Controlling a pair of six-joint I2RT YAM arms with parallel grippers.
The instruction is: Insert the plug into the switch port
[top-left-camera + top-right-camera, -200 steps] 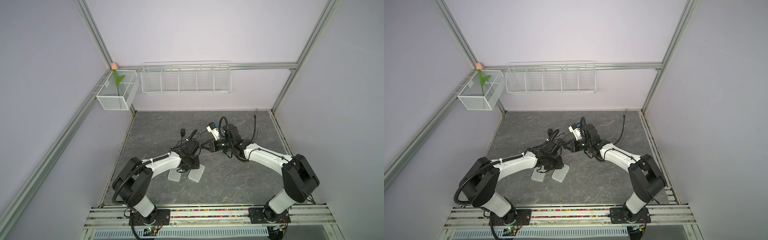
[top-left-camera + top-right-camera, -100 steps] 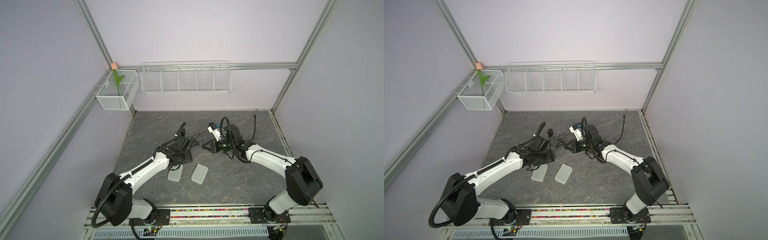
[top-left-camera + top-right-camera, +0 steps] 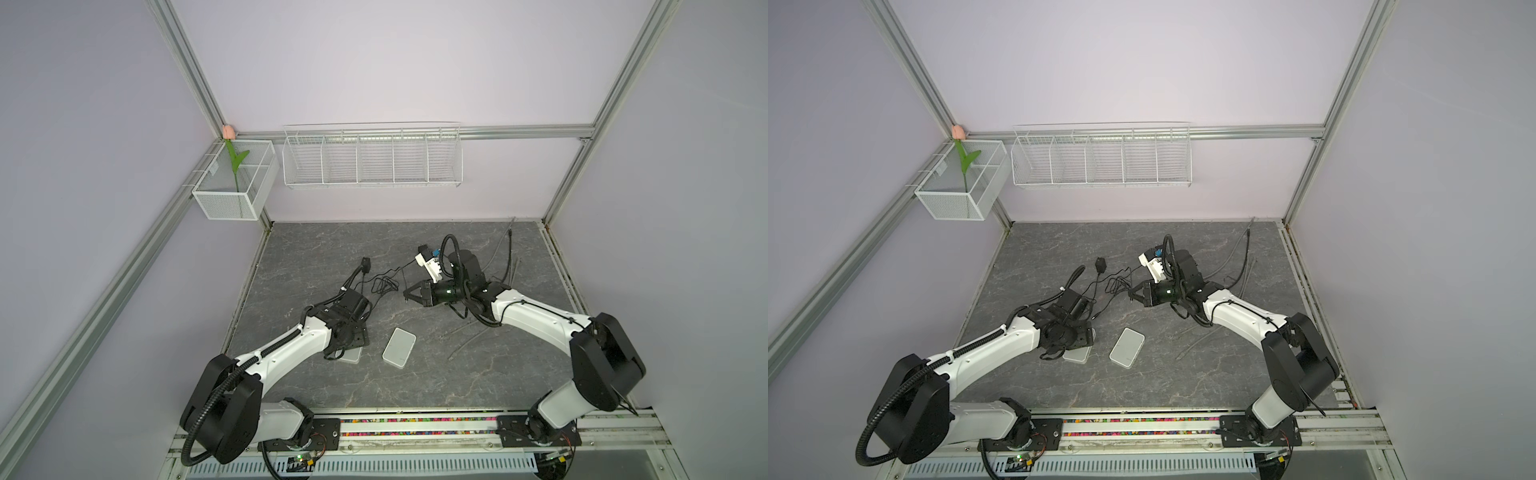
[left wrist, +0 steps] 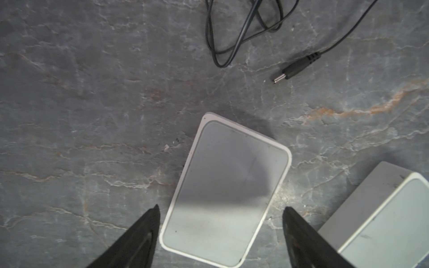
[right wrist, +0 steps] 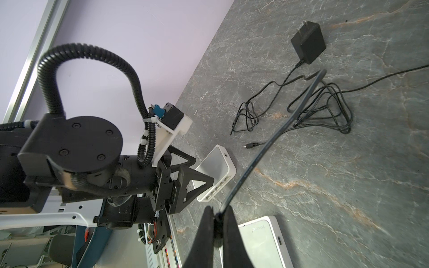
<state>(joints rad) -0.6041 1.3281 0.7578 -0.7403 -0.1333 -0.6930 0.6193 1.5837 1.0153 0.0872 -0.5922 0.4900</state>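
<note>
Plug (image 4: 293, 68), a small black barrel tip, lies loose on the grey stone-patterned table (image 3: 316, 249), gripped by nothing, near a white switch (image 4: 225, 190). From the plug a thin cord (image 5: 325, 109) runs off in loose coils to a black wall adapter (image 5: 307, 43) lying farther back.

The left pincer (image 4: 221, 206) hangs released just over that switch. Its black fingers (image 4: 148, 227) are spread to either side of the case and do not touch it. A row of ports (image 5: 216, 189) shows along one side of the switch.

A second switch (image 5: 262, 241), the same flat white box, lies just beside the first. Grey lettering on its top appears to read "TP-L". It is upside down in the right wrist view, and the pincer cuts it short.

The right pincer (image 5: 218, 208) is clenched on a black cable (image 5: 260, 148), which looks thick so close to the wrist camera. Faint print runs along the cable, too blurred to read.
</note>
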